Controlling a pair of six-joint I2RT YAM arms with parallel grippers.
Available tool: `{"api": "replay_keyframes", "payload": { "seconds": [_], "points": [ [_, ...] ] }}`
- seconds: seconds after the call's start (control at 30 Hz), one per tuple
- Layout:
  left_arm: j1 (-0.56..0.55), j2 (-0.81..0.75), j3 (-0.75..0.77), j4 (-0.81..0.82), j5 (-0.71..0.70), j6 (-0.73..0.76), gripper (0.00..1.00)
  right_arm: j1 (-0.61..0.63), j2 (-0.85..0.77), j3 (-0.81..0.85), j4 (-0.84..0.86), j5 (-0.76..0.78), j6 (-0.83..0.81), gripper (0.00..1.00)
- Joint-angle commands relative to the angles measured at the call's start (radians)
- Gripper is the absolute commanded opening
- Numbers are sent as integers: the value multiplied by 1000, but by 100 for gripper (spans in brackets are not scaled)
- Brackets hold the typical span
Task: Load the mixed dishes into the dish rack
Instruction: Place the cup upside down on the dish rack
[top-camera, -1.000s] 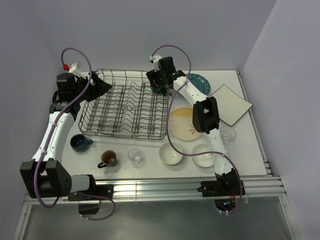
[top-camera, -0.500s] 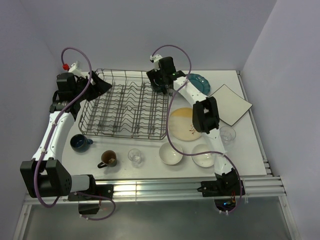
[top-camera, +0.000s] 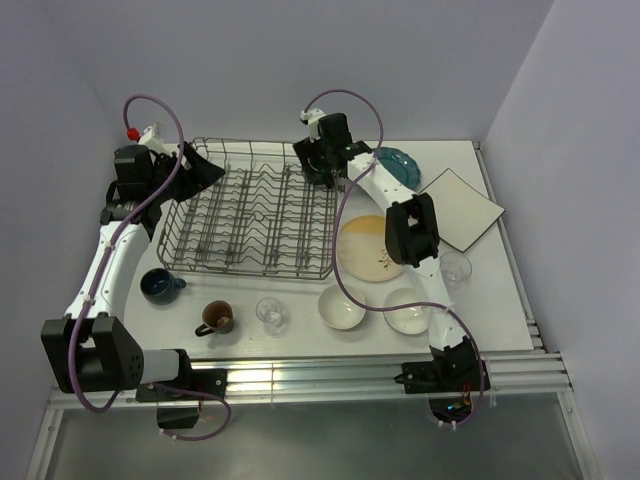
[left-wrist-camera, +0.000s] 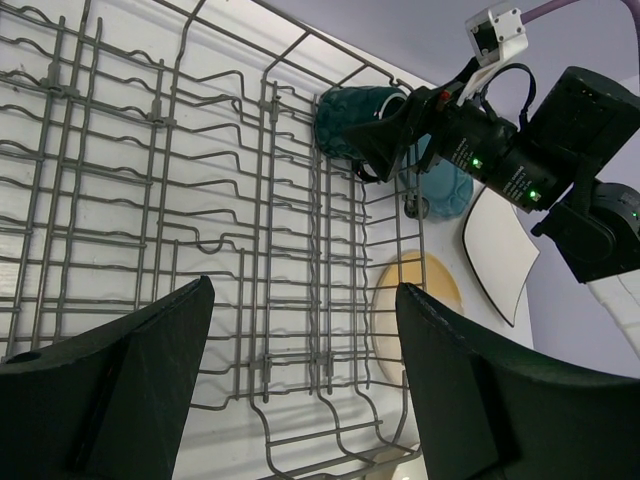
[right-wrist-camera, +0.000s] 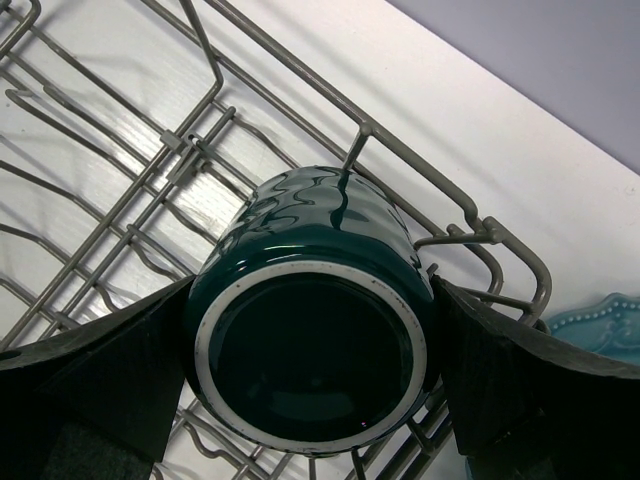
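Note:
The dish rack (top-camera: 250, 215) lies at the table's far left-centre, its wires filling the left wrist view (left-wrist-camera: 265, 250). A dark teal mug (right-wrist-camera: 310, 350) sits bottom-up at the rack's far right corner, and my right gripper (top-camera: 322, 172) is open around it, one finger on each side. My left gripper (top-camera: 205, 170) hovers open over the rack's far left corner, with only rack wire between its fingers (left-wrist-camera: 305, 290). On the table lie a teal plate (top-camera: 400, 165), a white square plate (top-camera: 460, 208), a yellow plate (top-camera: 370, 250), two white bowls (top-camera: 341, 308) and two mugs (top-camera: 160, 285).
Small clear glasses stand at the front (top-camera: 270, 313) and at the right (top-camera: 455, 268). A brown mug (top-camera: 216, 318) sits near the front edge. Purple walls close in the back and both sides. The right arm reaches over the yellow plate.

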Motion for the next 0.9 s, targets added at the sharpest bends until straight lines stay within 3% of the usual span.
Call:
{"api": "replay_keyframes", "payload": {
  "seconds": [0.0, 0.5, 0.87],
  "points": [
    [0, 7, 12, 56, 35, -17, 80, -23, -11, 69, 109, 6, -9, 96],
    [-7, 72, -38, 186, 147, -120, 80, -31, -30, 63, 123, 9, -12, 100],
    [-19, 133, -23, 193, 169, -124, 80, -42, -47, 43, 129, -12, -9, 100]
  ]
}}
